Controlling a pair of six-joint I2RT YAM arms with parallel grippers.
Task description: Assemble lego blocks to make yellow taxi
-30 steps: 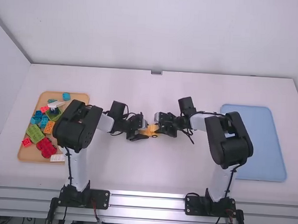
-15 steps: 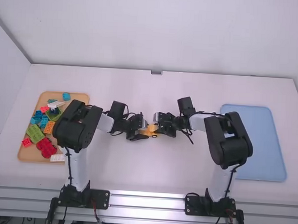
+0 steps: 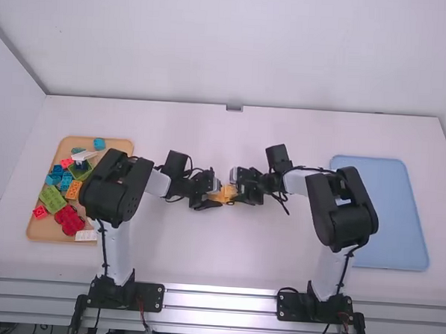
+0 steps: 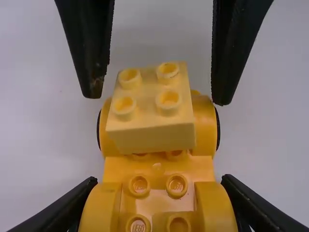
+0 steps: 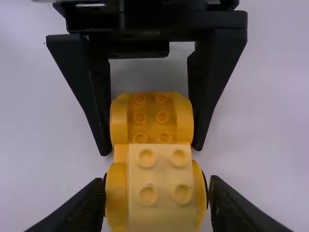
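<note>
Near the table's middle, my left gripper and right gripper face each other at the yellow car base. In the left wrist view, the left gripper is shut on the near end of the car base. A pale yellow 2x2 block sits on the base's other end, between its wheels, slightly askew. The right gripper's fingers stand apart on both sides of this block without touching it. In the right wrist view, the right gripper is open around the pale block.
A wooden tray with several coloured blocks stands at the left, partly under the left arm. A blue tray lies at the right, partly behind the right arm. Both arms reach inward low over the white table.
The right gripper has opened at the pale block, its fingers now farther apart in the high view. The left arm and the car base have kept still.
</note>
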